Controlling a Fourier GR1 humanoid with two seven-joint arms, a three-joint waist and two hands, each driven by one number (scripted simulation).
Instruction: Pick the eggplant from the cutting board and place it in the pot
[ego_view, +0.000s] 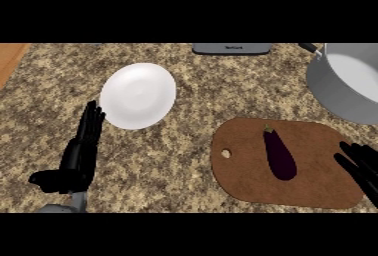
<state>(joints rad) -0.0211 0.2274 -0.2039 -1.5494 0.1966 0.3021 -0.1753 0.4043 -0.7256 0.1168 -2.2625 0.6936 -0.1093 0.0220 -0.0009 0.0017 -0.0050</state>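
A dark purple eggplant (280, 154) lies crosswise on the brown cutting board (244, 180) at the right of the counter. The grey pot (336, 92) stands at the far right, beyond the board, partly cut off by the view's edge. My right hand (359, 170) comes in at the right edge, fingers straight, over the board's right end and a short way right of the eggplant, not touching it. My left hand (80, 155) rests open at the lower left, fingers pointing up.
A white plate (138, 95) sits left of centre, just right of the left hand's fingertips. A dark grey appliance (232, 48) shows at the top edge. A small pale hole (226, 153) marks the board's left end. Wood surface (11, 57) borders the top left.
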